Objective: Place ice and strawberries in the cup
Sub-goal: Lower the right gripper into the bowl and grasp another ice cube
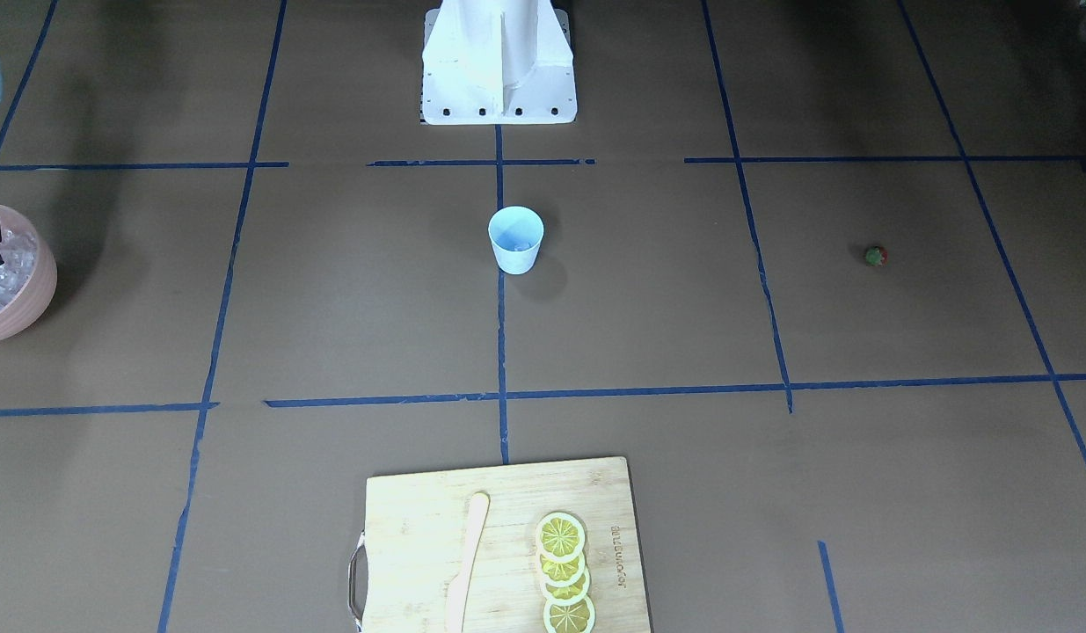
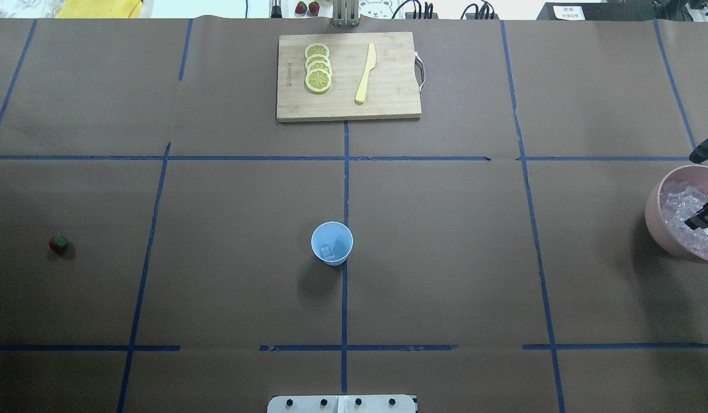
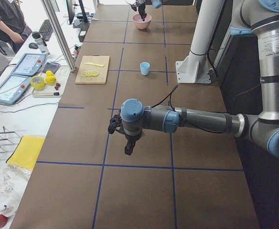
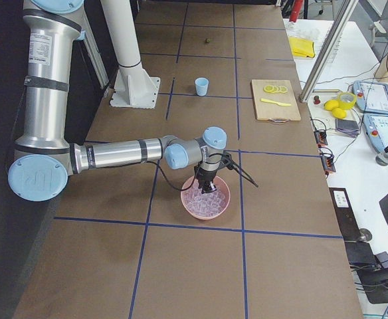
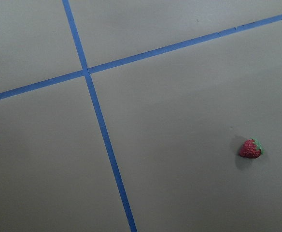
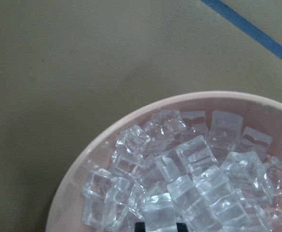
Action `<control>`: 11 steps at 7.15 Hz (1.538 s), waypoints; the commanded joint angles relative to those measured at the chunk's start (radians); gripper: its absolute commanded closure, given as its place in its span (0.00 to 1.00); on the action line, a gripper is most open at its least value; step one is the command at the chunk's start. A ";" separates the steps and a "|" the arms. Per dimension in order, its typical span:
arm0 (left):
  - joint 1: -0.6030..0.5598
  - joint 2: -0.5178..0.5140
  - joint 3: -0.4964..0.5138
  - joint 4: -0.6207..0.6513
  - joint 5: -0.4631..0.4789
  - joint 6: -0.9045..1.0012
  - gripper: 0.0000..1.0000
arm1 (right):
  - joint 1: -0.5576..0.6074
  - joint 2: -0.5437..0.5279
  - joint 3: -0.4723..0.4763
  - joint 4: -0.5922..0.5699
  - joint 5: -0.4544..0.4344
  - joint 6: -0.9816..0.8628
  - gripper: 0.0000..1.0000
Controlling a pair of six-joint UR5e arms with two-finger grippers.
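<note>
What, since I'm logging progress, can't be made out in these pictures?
- Right jaws: cut off by the frame edge over the bowl in the overhead and front views. The wrist view shows only their tips at its bottom edge, so whether they are open or gripping ice is unclear.
- Left jaws: seen only in the left side view, too small to judge.
- Cup: how much ice is inside is too small to tell overhead.

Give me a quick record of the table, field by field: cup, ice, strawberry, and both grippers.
cup: upright, mid-table, holds one cube
ice: heaped in pink bowl
strawberry: alone on table, robot's left side
right gripper: in the bowl, fingertips flanking ice, grip unclear
left gripper: above the table, state unclear
</note>
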 commanded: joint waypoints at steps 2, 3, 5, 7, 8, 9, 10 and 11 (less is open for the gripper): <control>0.000 0.000 -0.002 0.000 0.000 0.000 0.00 | 0.026 -0.002 0.050 -0.014 0.016 0.003 0.94; 0.000 0.000 -0.002 0.000 0.000 0.000 0.00 | 0.058 0.000 0.067 -0.015 0.027 0.007 0.97; 0.000 0.000 -0.002 0.000 0.000 0.000 0.00 | 0.104 0.026 0.107 -0.061 0.050 0.237 0.99; 0.000 0.000 -0.003 0.000 0.000 0.000 0.00 | 0.103 0.091 0.159 -0.057 0.052 0.589 0.98; 0.000 0.000 -0.003 0.000 0.000 0.000 0.00 | 0.079 0.148 0.161 -0.058 0.049 0.698 0.98; 0.000 0.000 -0.003 0.000 0.000 0.000 0.00 | 0.019 0.196 0.161 -0.061 0.034 0.749 0.97; 0.000 0.000 -0.008 -0.002 0.000 0.000 0.00 | -0.067 0.269 0.161 -0.063 0.008 0.843 0.97; 0.000 0.000 -0.006 -0.002 0.000 0.000 0.00 | -0.195 0.338 0.158 -0.064 -0.076 0.947 0.96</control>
